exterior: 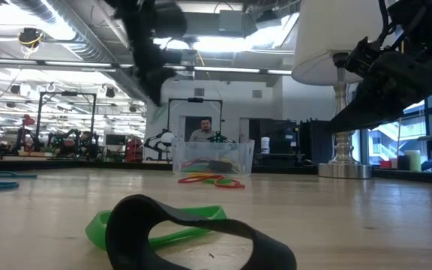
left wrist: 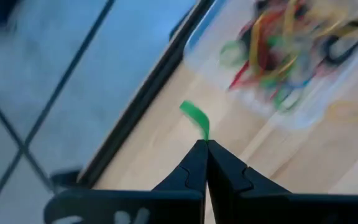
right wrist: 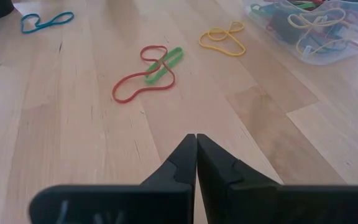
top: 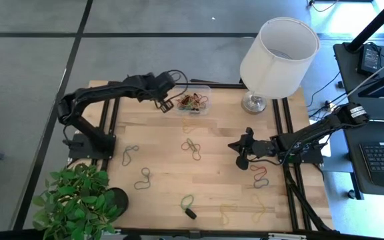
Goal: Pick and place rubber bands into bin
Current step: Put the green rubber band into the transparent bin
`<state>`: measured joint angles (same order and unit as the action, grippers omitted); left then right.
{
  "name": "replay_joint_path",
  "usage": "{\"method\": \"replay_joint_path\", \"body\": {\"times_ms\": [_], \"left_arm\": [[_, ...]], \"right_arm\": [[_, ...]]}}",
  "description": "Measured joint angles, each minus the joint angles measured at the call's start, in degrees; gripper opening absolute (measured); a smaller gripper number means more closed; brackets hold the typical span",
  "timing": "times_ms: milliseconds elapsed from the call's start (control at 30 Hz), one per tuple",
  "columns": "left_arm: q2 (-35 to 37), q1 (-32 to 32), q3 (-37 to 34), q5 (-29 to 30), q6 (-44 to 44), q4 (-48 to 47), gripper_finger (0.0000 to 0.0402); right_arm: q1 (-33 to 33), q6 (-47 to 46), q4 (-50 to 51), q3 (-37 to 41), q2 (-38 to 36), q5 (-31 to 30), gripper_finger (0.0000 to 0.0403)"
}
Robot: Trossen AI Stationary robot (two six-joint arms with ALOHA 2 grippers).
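1. Where the low view sits at counter (top: 159,143) level, nearest the lens lie a black band (exterior: 201,236) and a green band (exterior: 156,225), overlapping, near the front edge.
2. Right gripper (top: 241,152) hovers mid-counter on the right side, fingers pressed together with nothing between them in its wrist view; a tangled red and green pair (right wrist: 149,73) lies just ahead of it on the wood, a yellow loop (right wrist: 222,38) beyond.
3. Left gripper (top: 165,105) is at the far side, just beside the bin (top: 207,90), fingers pinched on a green rubber band (left wrist: 196,118) whose free end sticks up from the tips.
4. Step in hand, as I read it: carrying that green band to the bin. The tips are beside the bin's wall, not over its opening.
5. Next move calls for shifting the tips across the rim above the pile, then parting the fingers; a thin band may cling to a finger, so a clean release matters.
6. Count, high view: one bin with a mixed heap inside, uncountable; roughly nine or ten loose bands or clusters on the counter; one lampshade (top: 279,57); one potted plant (top: 75,203); two arms.
7. Farthest, low view: a person (exterior: 203,131) sits beyond the counter, behind the bin.
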<state>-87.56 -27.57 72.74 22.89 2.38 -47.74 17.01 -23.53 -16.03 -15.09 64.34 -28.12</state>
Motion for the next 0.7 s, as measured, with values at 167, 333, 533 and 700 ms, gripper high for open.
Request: {"method": "replay_joint_path", "body": {"times_ms": [167, 333, 533, 700], "left_arm": [[-3.7, 3.2, 6.5, -0.1, -2.9, 2.6, 0.0001], [-9.9, 4.6, 11.6, -0.6, -4.7, 3.2, 0.0002], [-17.4, 5.0, 12.9, -3.0, -5.3, 2.8, 0.0002], [-22.4, 4.8, 12.9, -3.1, -4.6, 2.5, 0.0002]], "right_arm": [[0.0, 0.0, -0.1, 0.0, 0.0, 0.0, 0.0016], [0.0, 0.0, -0.2, 0.0, 0.0, 0.0, 0.0017], [0.0, 0.0, -0.5, 0.0, 0.0, 0.0, 0.0017], [0.0, 0.0, -0.5, 0.0, 0.0, 0.0, 0.0017]]}}
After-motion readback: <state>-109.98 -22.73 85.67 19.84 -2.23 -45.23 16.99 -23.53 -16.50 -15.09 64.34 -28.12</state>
